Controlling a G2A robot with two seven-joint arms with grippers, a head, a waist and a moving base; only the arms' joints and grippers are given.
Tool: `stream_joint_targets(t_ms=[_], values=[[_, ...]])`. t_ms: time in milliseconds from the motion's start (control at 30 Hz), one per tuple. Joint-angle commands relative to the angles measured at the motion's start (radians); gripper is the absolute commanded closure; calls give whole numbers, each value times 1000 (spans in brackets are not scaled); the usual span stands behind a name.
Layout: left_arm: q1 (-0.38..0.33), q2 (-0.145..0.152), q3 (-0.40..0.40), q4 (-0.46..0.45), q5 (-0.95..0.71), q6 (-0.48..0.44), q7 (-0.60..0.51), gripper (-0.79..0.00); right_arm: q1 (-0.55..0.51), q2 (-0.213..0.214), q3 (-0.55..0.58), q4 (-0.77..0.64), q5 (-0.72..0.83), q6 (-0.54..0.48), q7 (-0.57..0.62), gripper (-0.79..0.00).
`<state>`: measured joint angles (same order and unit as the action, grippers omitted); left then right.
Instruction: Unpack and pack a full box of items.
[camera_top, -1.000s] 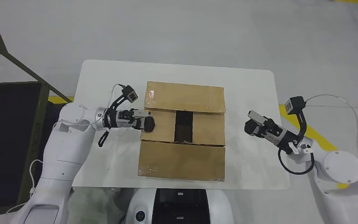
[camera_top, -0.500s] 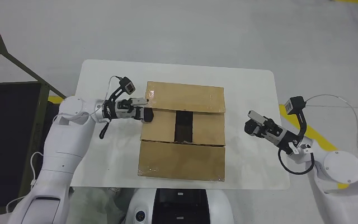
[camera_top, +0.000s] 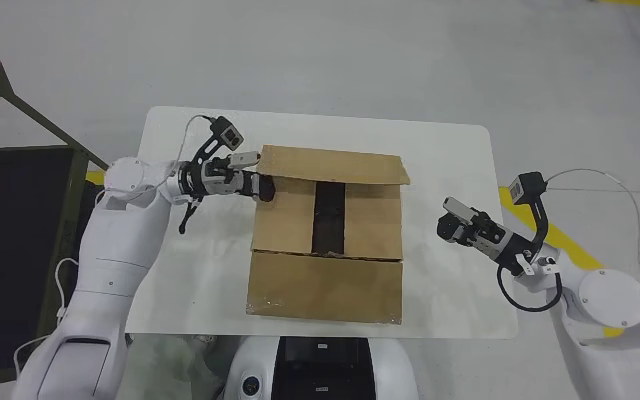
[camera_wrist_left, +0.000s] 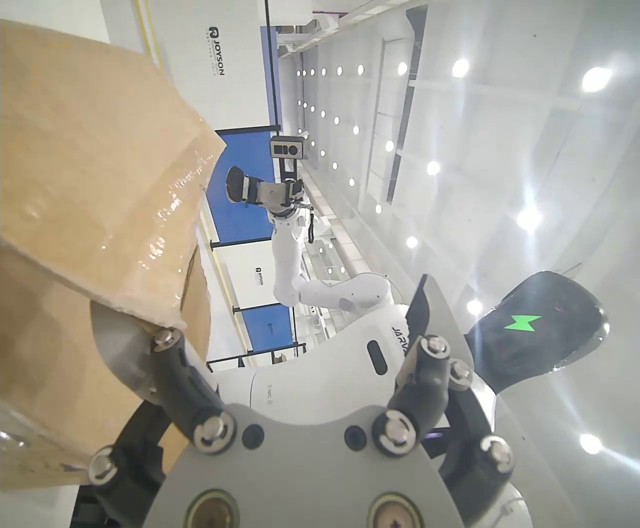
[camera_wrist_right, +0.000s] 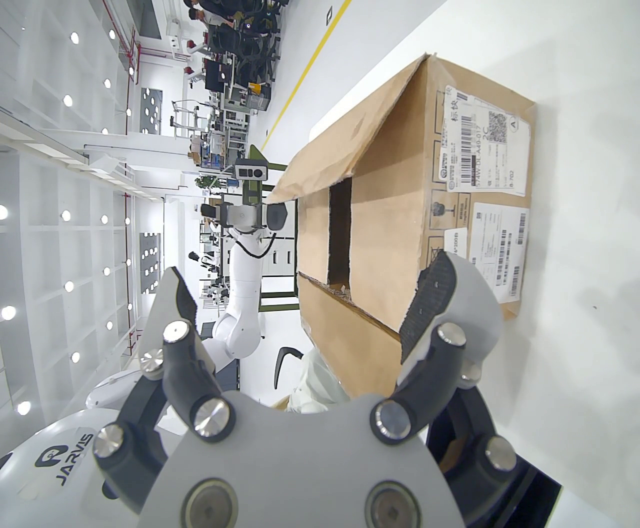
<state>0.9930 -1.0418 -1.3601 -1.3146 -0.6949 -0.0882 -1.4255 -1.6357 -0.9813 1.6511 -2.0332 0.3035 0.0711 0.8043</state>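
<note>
A brown cardboard box (camera_top: 325, 270) stands mid-table on the white table (camera_top: 450, 160). Its near flap lies flat, and a dark gap (camera_top: 328, 215) shows between the inner flaps. The far flap (camera_top: 330, 165) is tilted up. My left gripper (camera_top: 255, 183) is open at that flap's left corner. In the left wrist view the flap (camera_wrist_left: 100, 175) rests against one finger (camera_wrist_left: 120, 345) of the open left gripper (camera_wrist_left: 270, 325). My right gripper (camera_top: 450, 222) hovers open and holds nothing, to the right of the box and apart from it. It (camera_wrist_right: 307, 295) faces the labelled side of the box (camera_wrist_right: 390, 200) and the raised flap (camera_wrist_right: 350, 140).
Bare tabletop rings the box, widest at the far left corner (camera_top: 190, 130) and along the right side. A dark cart (camera_top: 30, 250) stands off the table's left edge. Printed labels (camera_wrist_right: 480, 145) cover the box side that faces my right gripper.
My left gripper has moved from the box's left side toward the far edge and lifted the far flap's left corner, so that flap now tilts up. The right arm has kept still.
</note>
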Motion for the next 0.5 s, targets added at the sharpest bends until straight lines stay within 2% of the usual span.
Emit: stream_joint_targets(t_ms=[0,233,467], values=[[-11,-3,10,-6,-10,-2,16,-785,0,0,0,0,0,0,0,-785],[-60,-12,39,3,-42,-4,44,-785,0,0,0,0,0,0,0,-785],[-156,-28,74,100,-109,17,77,-785,0,0,0,0,0,0,0,-785]])
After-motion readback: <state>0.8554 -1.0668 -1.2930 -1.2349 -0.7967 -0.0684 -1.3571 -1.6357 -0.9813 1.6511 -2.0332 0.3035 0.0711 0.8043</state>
